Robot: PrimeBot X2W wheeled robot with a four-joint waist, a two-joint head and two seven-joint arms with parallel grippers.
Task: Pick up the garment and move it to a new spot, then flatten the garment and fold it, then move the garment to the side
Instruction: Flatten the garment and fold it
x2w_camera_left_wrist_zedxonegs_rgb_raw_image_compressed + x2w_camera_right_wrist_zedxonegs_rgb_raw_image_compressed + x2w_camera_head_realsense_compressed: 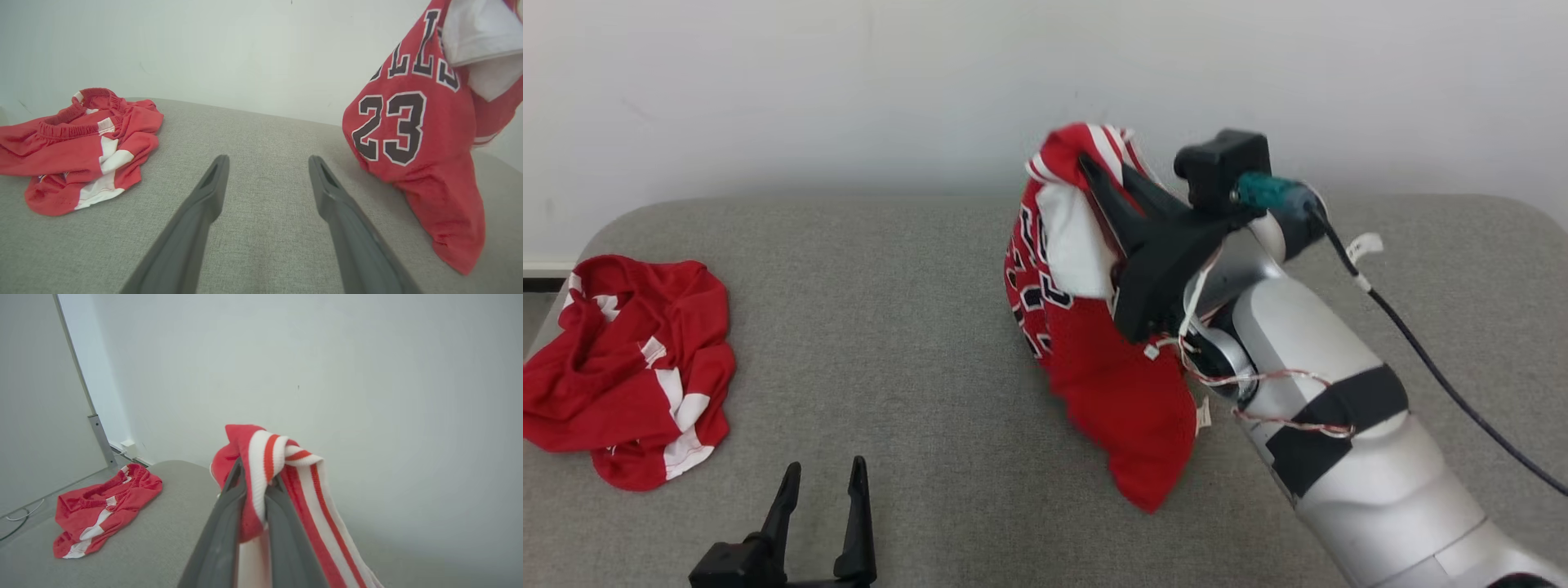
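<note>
Here, the red jersey [1111,384] is seen right of centre in the head view. It is lifted by its striped red-and-white trim, which is pinched between the closed fingers of the right gripper [1104,167]. The trim is draped over the fingertips at the upper middle of the frame, in front of the white wall [849,82]. From there the cloth is hung downward in a loose bunch toward the grey padded surface [915,327]; whether its lowest fold is touching that surface cannot be told.

In the left wrist view the jersey is shown at the right edge. A black, white-edged "23" and part of some lettering above it are turned toward the camera, and a white inner patch is exposed at the upper right. In the right wrist view the ribbed band is seen clamped between the two dark fingers at the lower middle, with its free length trailed toward the lower right.

The left gripper [824,469] is found at the lower left of the head view. Its fingers are spread wide and nothing is grasped; bare grey cloth is seen between them in the left wrist view.

A second red garment [629,367], with white panels and a gathered waistband, is crumpled at the left edge of the head view, well apart from the jersey. The silver forearm [1339,392] is brought in from the lower right, and a black cable [1437,367] is run from its wrist toward the right edge.
</note>
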